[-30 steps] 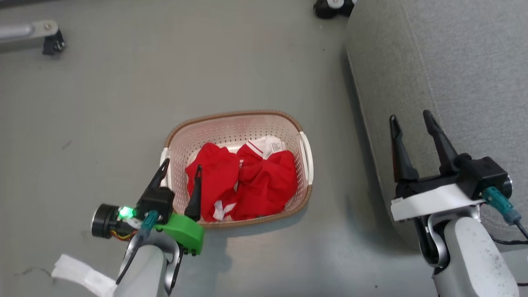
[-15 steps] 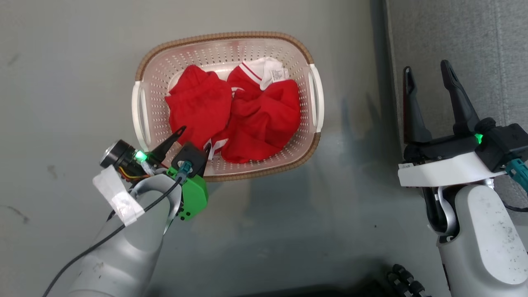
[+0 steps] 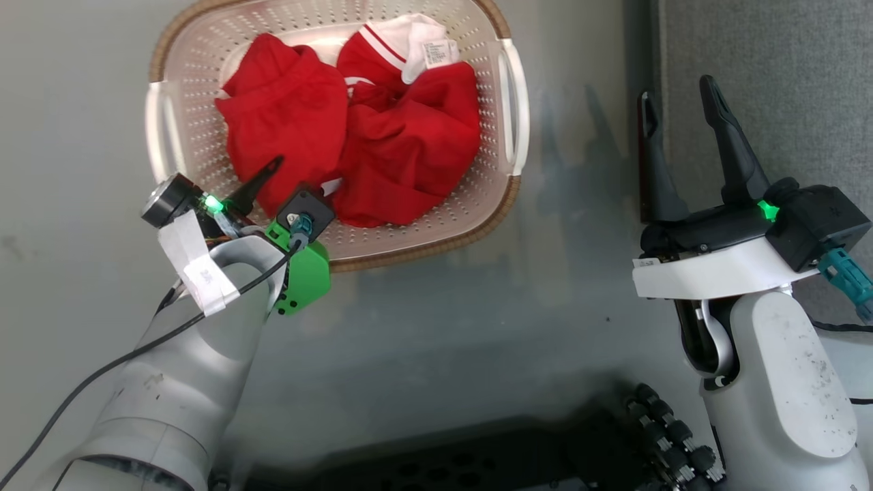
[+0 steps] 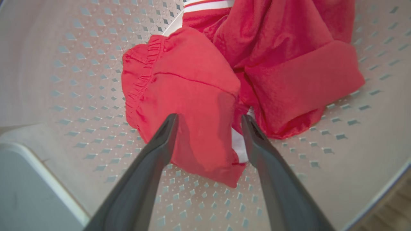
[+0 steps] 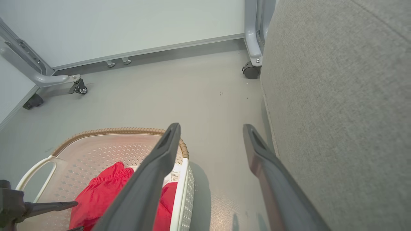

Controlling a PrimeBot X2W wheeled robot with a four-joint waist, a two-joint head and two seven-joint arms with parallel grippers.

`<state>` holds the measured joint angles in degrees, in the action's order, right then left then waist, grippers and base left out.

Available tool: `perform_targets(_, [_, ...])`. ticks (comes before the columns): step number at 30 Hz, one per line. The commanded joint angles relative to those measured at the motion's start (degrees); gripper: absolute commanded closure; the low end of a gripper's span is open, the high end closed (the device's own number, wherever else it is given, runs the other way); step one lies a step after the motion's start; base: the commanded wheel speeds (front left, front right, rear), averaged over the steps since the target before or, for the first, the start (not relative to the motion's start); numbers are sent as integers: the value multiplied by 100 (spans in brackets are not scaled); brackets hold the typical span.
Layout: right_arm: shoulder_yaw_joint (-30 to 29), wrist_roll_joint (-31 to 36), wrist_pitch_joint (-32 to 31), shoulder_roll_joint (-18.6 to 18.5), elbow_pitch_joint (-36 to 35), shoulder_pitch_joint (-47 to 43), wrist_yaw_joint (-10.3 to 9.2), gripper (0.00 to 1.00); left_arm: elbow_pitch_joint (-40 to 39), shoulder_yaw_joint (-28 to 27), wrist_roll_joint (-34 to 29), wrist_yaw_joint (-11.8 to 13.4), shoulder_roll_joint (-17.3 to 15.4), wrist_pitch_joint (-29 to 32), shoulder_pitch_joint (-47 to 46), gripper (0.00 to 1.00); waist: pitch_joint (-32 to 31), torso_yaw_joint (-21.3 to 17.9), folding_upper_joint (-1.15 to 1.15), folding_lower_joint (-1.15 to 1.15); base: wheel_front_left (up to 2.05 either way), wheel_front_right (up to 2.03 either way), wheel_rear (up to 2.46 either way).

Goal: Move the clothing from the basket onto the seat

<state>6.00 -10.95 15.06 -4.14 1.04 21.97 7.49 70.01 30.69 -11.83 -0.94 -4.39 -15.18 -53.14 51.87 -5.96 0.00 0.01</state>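
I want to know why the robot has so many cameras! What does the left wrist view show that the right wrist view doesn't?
Left wrist view's extra: a white stripe on the clothing, close beside the open left gripper. Right wrist view's extra: the grey seat, the floor and a caster wheel, past the open right gripper. Both: the basket and the clothing.

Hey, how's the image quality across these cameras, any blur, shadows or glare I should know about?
Head view: the floor is glossy, mirroring the basket softly. Left wrist view: fingers of the left gripper shadow the clothing; edges blur. Right wrist view: evenly lit, wide-angle bend.
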Motion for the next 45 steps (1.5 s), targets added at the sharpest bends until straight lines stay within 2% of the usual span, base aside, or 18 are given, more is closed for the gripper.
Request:
perform_targets(1, [16,-46,18,26,1,79,0,0,32,18,-38,75,-22,4,-139,0,166,-173,0,-1,0,0,0])
perform_targets(8, [106,-135,18,79,19,124,0,0,259,38,-3,500,-120,66,-347,0,327,-363,0,-1,0,0,0])
perform_targets(15, [213,-222,18,111,-6,225,0,0,366,73,-29,885,-320,485,-541,0,521,-542,0,-1,0,0,0])
perform_targets(19, [292,-282,18,120,-12,247,0,0,372,102,-8,956,-405,639,-708,0,634,-611,0,-1,0,0,0])
perform_targets(27, [400,-411,18,125,2,310,0,0,381,297,-117,849,-584,866,-964,0,802,-756,0,-1,0,0,0])
perform_targets(35, [424,-434,18,122,6,276,0,0,384,540,-167,542,-630,1147,-1137,0,866,-804,0,-1,0,0,0])
perform_targets(36, [423,-438,18,122,12,276,0,0,385,567,-181,501,-635,1178,-1144,66,867,-805,0,-1,0,0,0])
perform_targets(37, [423,-445,18,122,20,280,0,0,384,585,-176,470,-634,1212,-1154,100,868,-803,0,-1,0,0,0])
perform_targets(45, [427,-471,18,120,60,396,-1,0,384,655,-31,368,-610,1199,-1026,100,705,-772,0,-1,0,0,0])
